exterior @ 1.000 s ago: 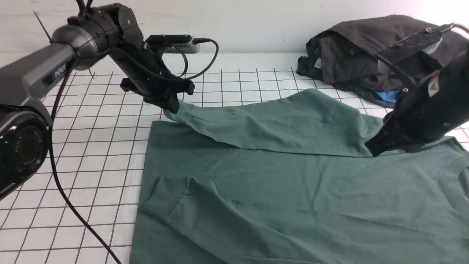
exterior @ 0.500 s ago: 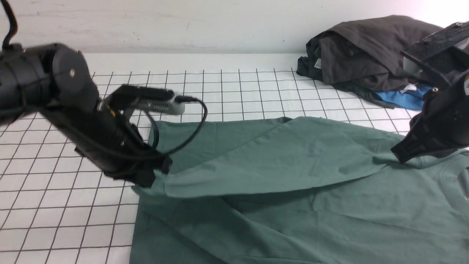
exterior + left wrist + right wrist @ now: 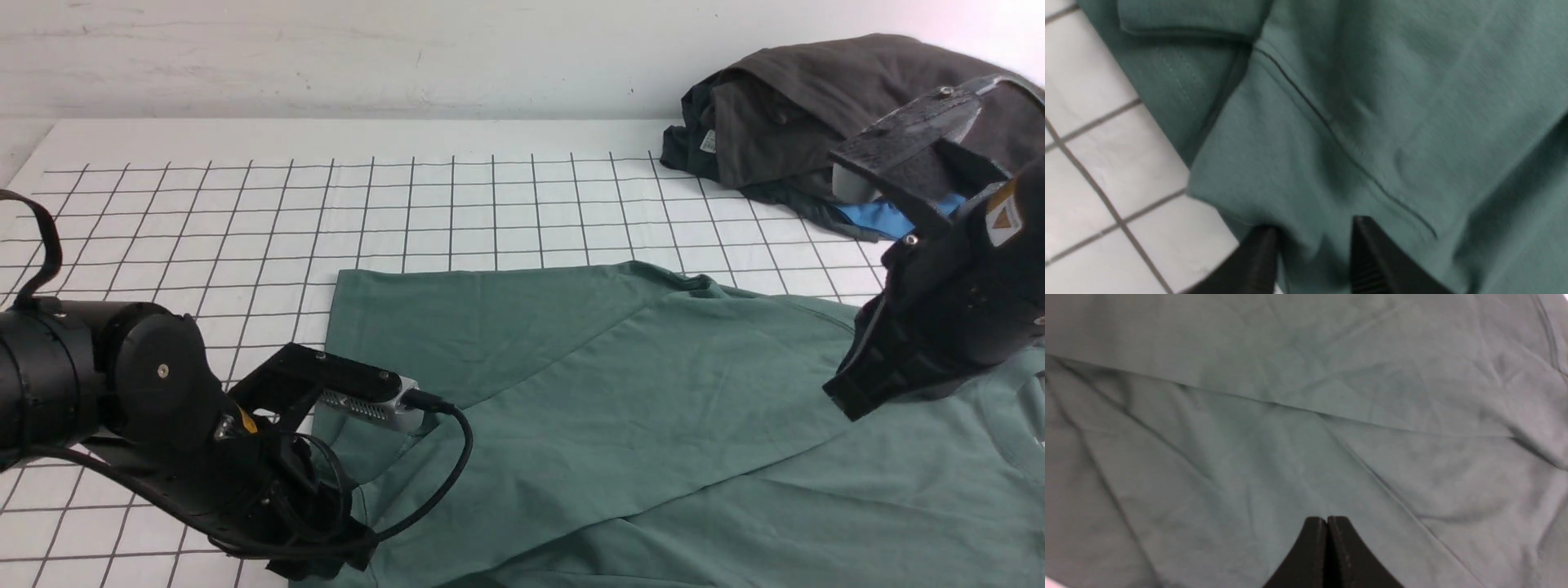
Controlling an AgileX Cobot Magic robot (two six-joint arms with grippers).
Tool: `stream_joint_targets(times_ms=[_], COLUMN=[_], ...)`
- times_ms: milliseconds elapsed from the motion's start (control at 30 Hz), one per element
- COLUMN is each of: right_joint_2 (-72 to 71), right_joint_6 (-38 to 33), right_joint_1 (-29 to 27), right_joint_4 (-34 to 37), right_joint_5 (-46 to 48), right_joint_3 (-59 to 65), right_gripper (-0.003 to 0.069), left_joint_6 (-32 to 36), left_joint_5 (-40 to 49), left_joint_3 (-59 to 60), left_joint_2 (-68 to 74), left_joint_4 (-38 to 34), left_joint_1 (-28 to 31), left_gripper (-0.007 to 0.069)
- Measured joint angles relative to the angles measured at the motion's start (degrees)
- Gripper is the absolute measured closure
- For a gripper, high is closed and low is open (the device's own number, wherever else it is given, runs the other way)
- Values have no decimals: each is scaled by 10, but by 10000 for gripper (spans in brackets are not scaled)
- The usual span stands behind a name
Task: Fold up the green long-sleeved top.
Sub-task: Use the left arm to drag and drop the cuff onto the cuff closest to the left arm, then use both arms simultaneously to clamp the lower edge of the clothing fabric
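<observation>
The green long-sleeved top [image 3: 612,408] lies spread on the white gridded table [image 3: 245,229], with one sleeve laid slantwise across its body toward the near left corner. My left gripper [image 3: 331,551] sits low at that corner. In the left wrist view its fingers [image 3: 1312,228] stand apart, open, with the sleeve's cuff [image 3: 1274,171] lying slack between them. My right gripper [image 3: 845,400] hovers over the top's right part. In the right wrist view its fingertips [image 3: 1327,519] are shut together with nothing between them, well above the green cloth [image 3: 1290,437].
A heap of dark charcoal-grey clothing [image 3: 816,106] with a bright blue garment [image 3: 878,216] under it lies at the back right, just behind my right arm. The white grid cloth stretches bare to the left and behind the top.
My left gripper swept the sleeve cuff from the far left side down to the near left corner, laying the sleeve over the body, and its jaws have parted. The right gripper stayed shut.
</observation>
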Motion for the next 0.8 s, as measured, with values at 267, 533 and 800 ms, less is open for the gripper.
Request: stream_joint_targets(times_ms=[267, 533, 800], right_joint_2=[-74, -165, -183], right_joint_6=[0, -4, -7], right_joint_1=[45, 53, 53], right_joint_4=[51, 60, 45], right_joint_5=[2, 7, 8], right_joint_3=[0, 19, 126], right_gripper=[673, 673, 673], left_joint_6=[27, 52, 64], left_joint_5=[45, 128, 56], left_joint_3=[1, 71, 142], left_joint_2=[-86, -132, -57], left_joint_4=[6, 48, 113], left_joint_1=[-46, -210, -327], left_gripper=[190, 212, 212])
